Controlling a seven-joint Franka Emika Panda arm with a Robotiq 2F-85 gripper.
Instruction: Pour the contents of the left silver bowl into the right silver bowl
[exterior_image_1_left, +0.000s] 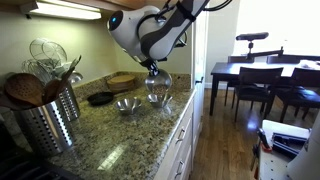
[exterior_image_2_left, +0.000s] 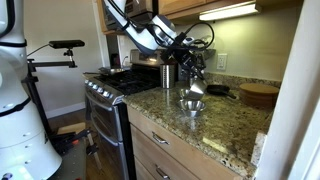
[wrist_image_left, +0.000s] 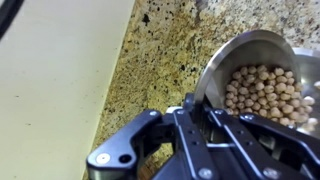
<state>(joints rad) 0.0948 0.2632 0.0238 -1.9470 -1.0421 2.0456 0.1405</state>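
Observation:
My gripper (wrist_image_left: 190, 108) is shut on the near rim of a shiny steel bowl (wrist_image_left: 262, 50) with a flared rim, which is full of chickpeas (wrist_image_left: 262, 88). In both exterior views the gripper (exterior_image_1_left: 153, 70) (exterior_image_2_left: 190, 70) holds this bowl (exterior_image_1_left: 158, 88) (exterior_image_2_left: 197, 86) low over the granite counter. A smaller steel bowl (exterior_image_1_left: 126, 104) (exterior_image_2_left: 191, 104) stands on the counter close beside it. A third steel bowl is clearly visible.
A black dish (exterior_image_1_left: 100, 98) and a wooden bowl (exterior_image_1_left: 122, 80) (exterior_image_2_left: 260, 93) lie near the wall. A steel utensil holder (exterior_image_1_left: 50, 118) stands at the counter's end by the stove (exterior_image_2_left: 105, 95). The counter's front edge (wrist_image_left: 118, 70) runs close to the held bowl.

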